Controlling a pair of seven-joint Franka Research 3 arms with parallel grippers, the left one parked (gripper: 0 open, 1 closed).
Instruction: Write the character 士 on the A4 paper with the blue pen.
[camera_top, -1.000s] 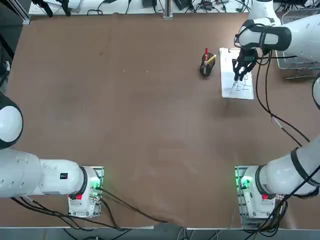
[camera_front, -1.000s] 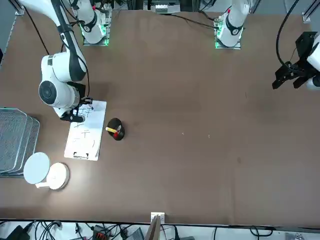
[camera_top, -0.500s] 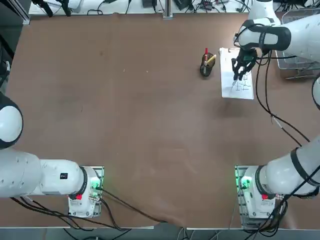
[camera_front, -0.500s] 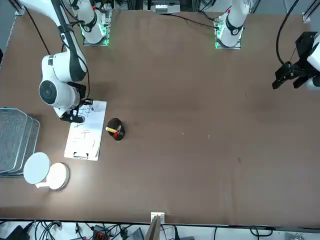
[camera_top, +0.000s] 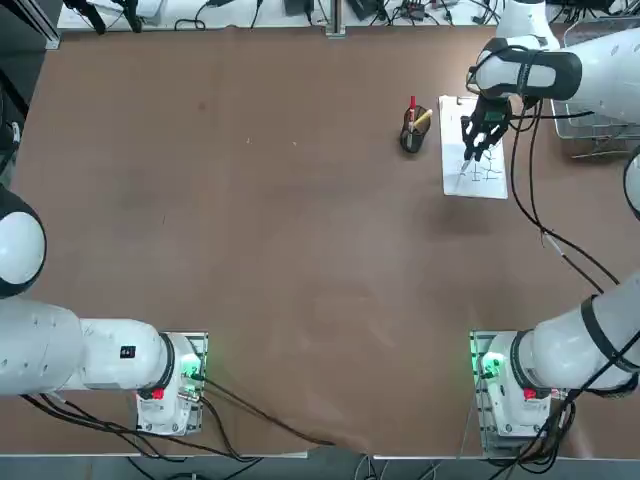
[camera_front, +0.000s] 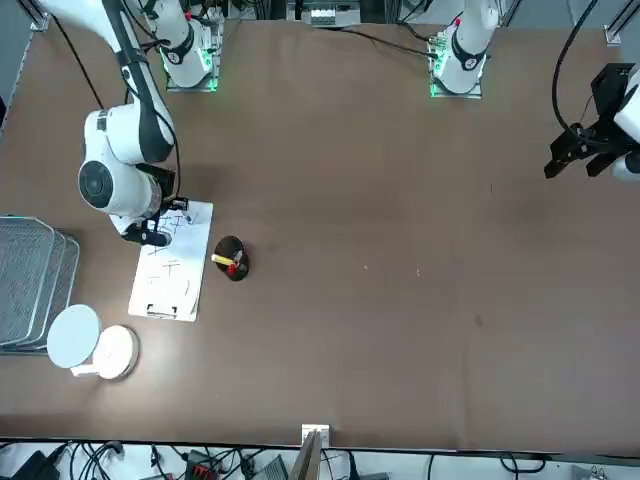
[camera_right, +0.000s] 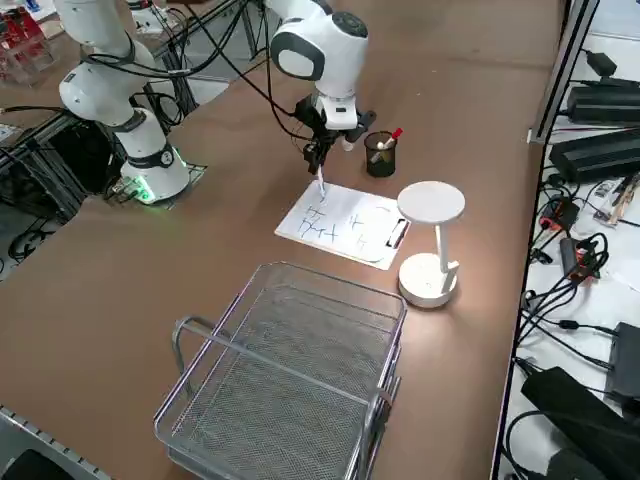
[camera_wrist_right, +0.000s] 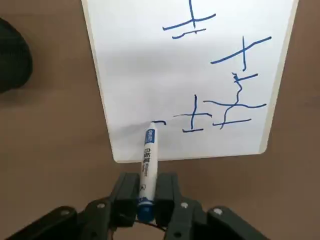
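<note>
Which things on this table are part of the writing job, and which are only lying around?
Part of the job:
- paper, already bearing blue characters
- blue pen, tip on the paper
- right claw, shut on the pen

Just lying about:
- black pen cup with a red-topped pen and a yellow pen
- white lamp
- wire basket

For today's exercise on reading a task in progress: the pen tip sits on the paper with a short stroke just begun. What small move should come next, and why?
Probably drag the tip onward to lengthen the horizontal stroke. The right gripper is shut on the blue pen, whose tip rests on the A4 paper at the end of a very short line, so 士 is barely begun.
</note>
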